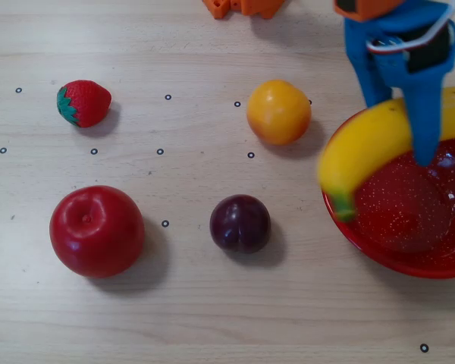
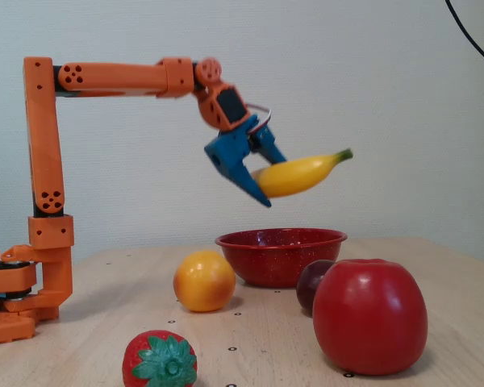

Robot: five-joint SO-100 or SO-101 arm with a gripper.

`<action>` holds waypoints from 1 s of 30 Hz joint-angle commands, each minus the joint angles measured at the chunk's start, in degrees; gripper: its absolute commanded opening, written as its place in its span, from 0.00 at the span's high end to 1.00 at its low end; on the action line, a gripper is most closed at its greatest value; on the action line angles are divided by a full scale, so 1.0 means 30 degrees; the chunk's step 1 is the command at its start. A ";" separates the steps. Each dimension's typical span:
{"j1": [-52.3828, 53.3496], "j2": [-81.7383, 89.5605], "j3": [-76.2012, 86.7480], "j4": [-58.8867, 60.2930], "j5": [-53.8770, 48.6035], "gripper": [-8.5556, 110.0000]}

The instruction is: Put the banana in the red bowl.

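Banana held in the air above the red bowl.
The blue gripper [image 2: 262, 181] is clamped across the middle of the banana [image 2: 300, 173], which hangs well clear of the red bowl [image 2: 280, 254], its green stem tip tilted up to the right in the fixed view. From overhead the banana [image 1: 364, 148] crosses the bowl's [image 1: 364, 243] left rim. An orange fruit [image 1: 279, 111], plum [image 1: 240, 223], apple [image 1: 97, 230] and strawberry [image 1: 83, 103] sit apart on the table [image 1: 212, 318].

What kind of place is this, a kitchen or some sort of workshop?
Most likely a small robotics test bench, not a kitchen. A bare wooden table carries small printed ring marks, an orange arm stands bolted at one edge before a plain wall, and the glossy fruit, such as the banana, looks like plastic.
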 commanded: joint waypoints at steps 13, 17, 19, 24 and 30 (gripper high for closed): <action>0.1641 0.0029 0.0967 -0.2461 0.1875 0.91; 0.1611 -0.0234 0.1348 -0.2344 0.1758 0.77; 0.1641 -0.0293 0.1348 -0.2285 0.1641 0.74; 0.1641 -0.0264 0.0439 -0.1875 0.0996 0.67; 0.1143 0.0293 -0.1816 0.0469 0.0059 0.70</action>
